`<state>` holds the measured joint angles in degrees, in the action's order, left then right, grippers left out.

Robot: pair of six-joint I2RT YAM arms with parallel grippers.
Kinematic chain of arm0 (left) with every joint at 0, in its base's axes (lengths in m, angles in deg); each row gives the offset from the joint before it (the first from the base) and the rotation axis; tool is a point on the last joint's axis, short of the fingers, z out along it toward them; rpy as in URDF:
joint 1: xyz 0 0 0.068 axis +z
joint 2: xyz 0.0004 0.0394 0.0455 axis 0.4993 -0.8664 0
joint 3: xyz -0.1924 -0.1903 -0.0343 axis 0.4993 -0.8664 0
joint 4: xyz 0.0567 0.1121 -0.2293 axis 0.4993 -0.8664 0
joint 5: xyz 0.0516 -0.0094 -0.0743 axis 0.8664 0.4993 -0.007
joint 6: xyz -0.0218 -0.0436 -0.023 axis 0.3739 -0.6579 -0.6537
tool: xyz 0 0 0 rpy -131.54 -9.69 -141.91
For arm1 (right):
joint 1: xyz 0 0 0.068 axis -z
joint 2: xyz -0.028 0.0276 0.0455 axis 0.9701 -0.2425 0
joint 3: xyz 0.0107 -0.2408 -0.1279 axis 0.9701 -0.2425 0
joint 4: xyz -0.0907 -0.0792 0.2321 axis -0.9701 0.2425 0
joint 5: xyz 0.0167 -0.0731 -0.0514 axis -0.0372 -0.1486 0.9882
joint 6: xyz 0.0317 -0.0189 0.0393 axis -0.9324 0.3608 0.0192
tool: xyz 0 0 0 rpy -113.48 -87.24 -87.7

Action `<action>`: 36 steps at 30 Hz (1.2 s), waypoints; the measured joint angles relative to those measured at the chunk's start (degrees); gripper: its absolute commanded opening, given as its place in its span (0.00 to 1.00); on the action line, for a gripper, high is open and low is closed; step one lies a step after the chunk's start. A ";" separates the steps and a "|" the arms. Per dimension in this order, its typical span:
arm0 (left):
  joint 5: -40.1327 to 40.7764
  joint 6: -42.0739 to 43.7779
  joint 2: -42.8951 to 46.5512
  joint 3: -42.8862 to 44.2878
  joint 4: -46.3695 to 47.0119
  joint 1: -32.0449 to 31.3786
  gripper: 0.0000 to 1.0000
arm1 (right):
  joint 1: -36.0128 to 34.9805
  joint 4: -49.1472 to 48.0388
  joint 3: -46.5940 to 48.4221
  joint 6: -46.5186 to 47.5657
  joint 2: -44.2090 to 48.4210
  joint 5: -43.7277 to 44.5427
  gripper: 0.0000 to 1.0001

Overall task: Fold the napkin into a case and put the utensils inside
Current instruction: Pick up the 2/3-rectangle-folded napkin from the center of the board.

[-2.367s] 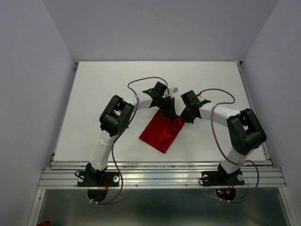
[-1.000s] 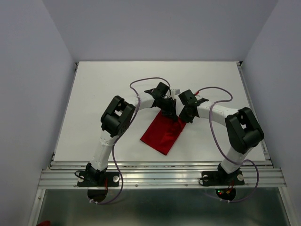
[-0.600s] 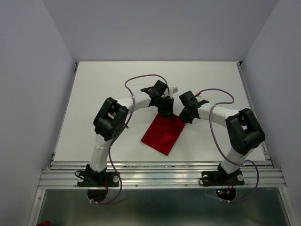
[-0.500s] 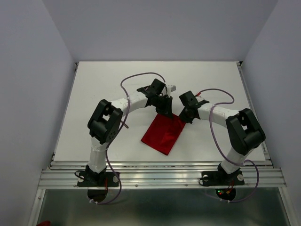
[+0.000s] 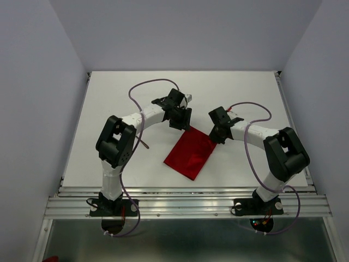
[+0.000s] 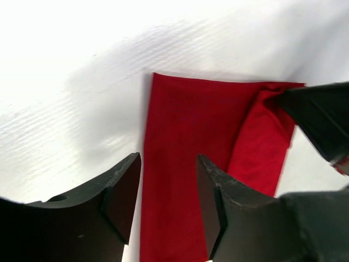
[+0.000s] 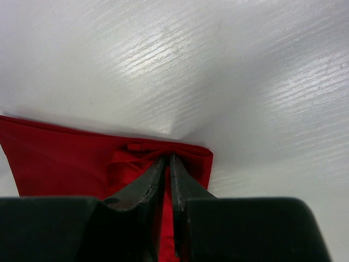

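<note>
Here, the napkin (image 5: 190, 154) is seen lying on the white table (image 5: 125, 93) as a folded red rectangle. It is set at a slant between the two arms, with its long sides running from near-left to far-right.

The right gripper (image 5: 216, 136) is brought down onto the far-right corner of the cloth. In the right wrist view its fingers (image 7: 143, 188) are pressed almost together. A small pucker of red fabric is gathered at their tips, so the corner is taken to be pinched. The same corner is shown in the left wrist view, where the cloth is drawn up into a raised fold under one dark finger of the right gripper (image 6: 322, 117). A narrower flap is seen lying over the right part of the napkin (image 6: 191, 136).

The left gripper (image 5: 181, 121) is held just above the other far corner. Its jaws are spread apart and nothing is caught between them. Through the gap between its fingers (image 6: 117, 196), the flat left edge of the cloth and bare table are visible.

The near end of the napkin is left flat on the table, apart from both grippers.
</note>
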<state>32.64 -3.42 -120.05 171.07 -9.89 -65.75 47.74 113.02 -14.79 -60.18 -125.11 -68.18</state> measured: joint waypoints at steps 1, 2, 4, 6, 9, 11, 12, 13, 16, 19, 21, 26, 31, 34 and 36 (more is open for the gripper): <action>0.76 0.24 -0.24 0.07 -0.13 0.00 0.58 | 0.00 0.02 0.00 0.26 0.02 0.00 0.15; 1.95 0.44 -0.96 0.13 -0.39 -0.02 0.58 | 0.00 0.02 0.00 0.46 0.02 0.00 0.15; 4.15 0.85 -2.27 0.87 -1.25 -0.09 0.59 | 0.00 0.00 0.00 0.96 0.02 0.00 0.15; 5.92 1.49 -3.82 1.92 -1.84 -0.09 0.59 | 0.00 0.07 0.00 1.36 0.09 0.02 0.15; 6.86 2.47 -6.19 3.67 -2.84 -0.09 0.59 | 0.00 0.09 -0.13 1.90 0.20 0.02 0.15; 6.95 3.28 -7.93 5.16 -3.17 -0.09 0.59 | 0.00 0.09 -0.13 2.27 0.20 0.02 0.15; 6.45 3.48 -8.31 5.75 -3.39 -0.09 0.59 | 0.00 0.09 -0.13 2.71 0.20 0.02 0.15; 6.01 3.67 -8.41 6.03 -3.26 -0.09 0.59 | 0.00 0.09 -0.13 2.84 0.20 0.02 0.15; 4.31 3.76 -8.52 6.05 -3.30 -0.09 0.58 | -0.02 0.07 -0.13 3.48 0.22 0.04 0.15; 2.10 3.67 -8.79 6.05 -2.97 -0.09 0.54 | -0.02 0.02 -0.13 3.91 0.22 0.04 0.15; 0.72 3.50 -8.98 6.05 -2.43 -0.09 0.50 | -0.04 0.00 -0.13 4.15 0.22 0.04 0.15; -3.26 2.47 -9.73 5.92 -1.05 -0.11 0.25 | -0.04 -0.04 -0.13 4.24 0.17 0.33 0.15; -6.25 1.09 -9.97 4.81 0.37 -0.15 0.00 | -0.04 -0.24 -0.13 4.09 0.07 0.66 0.14; -7.50 -0.24 -9.86 3.58 2.23 -0.13 0.00 | -0.09 -0.31 -0.13 3.56 0.02 0.85 0.14; -7.63 -1.36 -9.03 2.10 3.65 -0.15 0.00 | -0.13 -0.50 -0.28 2.95 0.02 1.01 0.14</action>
<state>25.02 -4.78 -129.08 173.17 -6.24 -65.90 47.61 112.52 -15.08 -57.23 -125.09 -67.18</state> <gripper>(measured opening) 0.026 0.141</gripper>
